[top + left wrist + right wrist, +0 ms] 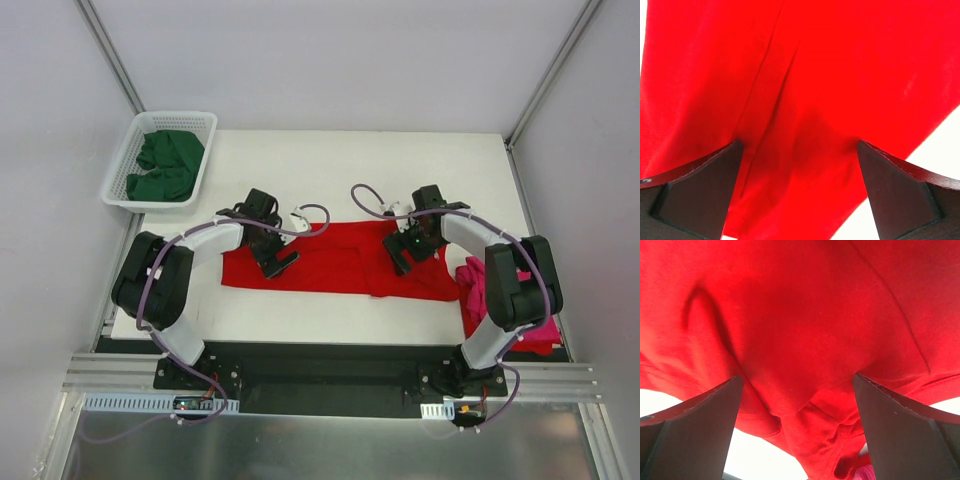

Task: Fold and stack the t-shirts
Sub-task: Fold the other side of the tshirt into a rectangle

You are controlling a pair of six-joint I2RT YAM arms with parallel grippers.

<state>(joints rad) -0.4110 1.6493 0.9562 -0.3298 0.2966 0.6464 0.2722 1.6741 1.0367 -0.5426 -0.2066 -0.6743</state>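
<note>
at the near right edge of the table (400,170) a magenta-pink t-shirt (472,292) lies bunched by the right arm. mid-table a red t-shirt (340,265) lies flat in a long band; the left gripper (279,262) and right gripper (398,260) stand over its two ends, jaws spread wide, gripping nothing. far left, dark green t-shirts (168,166) sit in a white basket (124,160).

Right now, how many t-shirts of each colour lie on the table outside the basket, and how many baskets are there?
red t-shirt: 2
pink t-shirt: 1
white basket: 1
Total: 4
The green cloth in the basket is heaped together, so its pieces cannot be counted.
</note>
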